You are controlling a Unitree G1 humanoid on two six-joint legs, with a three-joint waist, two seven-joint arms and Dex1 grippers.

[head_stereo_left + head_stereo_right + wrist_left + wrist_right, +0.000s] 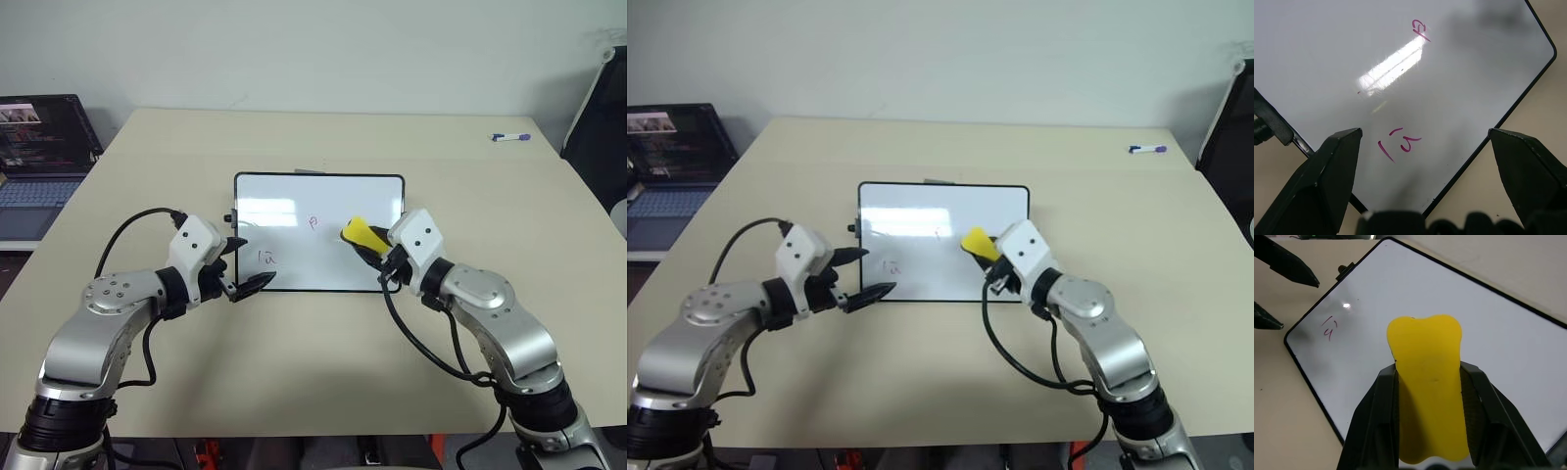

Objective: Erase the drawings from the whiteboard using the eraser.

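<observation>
The whiteboard [333, 257] lies flat at the table's middle, black-framed, with a small knob on its left side. Two pink drawings show on it: a small letter-like mark [313, 223] near the centre and a scribble [266, 258] near the front left corner, the same scribble [1399, 145] seen close in the left wrist view. My right gripper [372, 247] is shut on the yellow eraser [359, 233], held over the board's right part, to the right of the centre mark. My left gripper [260, 259] stands open over the board's front left corner, its fingers either side of the scribble.
An open laptop [39, 147] sits off the table's left edge. A white-and-blue marker pen [510, 137] lies at the far right of the beige table [323, 362]. A dark object [600, 117] stands beyond the right edge.
</observation>
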